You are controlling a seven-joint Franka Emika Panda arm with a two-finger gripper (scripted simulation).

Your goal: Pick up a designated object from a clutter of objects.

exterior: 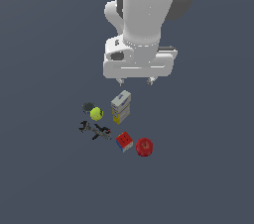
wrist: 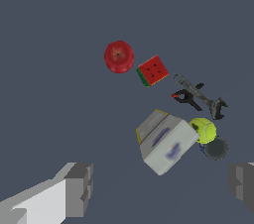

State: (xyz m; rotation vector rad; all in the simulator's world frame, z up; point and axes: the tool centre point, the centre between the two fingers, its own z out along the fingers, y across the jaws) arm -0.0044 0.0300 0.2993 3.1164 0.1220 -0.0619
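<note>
one red apple (exterior: 144,146), one red-blue cube (exterior: 124,141), one yellow-green ball (exterior: 96,114), one grey-yellow box (exterior: 121,106), one black tool (exterior: 95,130), one dark round thing (exterior: 88,106), six items total

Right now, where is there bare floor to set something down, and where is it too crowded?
Bare floor lies all round the cluster: beyond the apple toward the exterior view's right, and past the tool toward its left. Crowded: ball, dark disc and box sit close; the cube nearly meets the apple. The open gripper hangs above the box.
</note>
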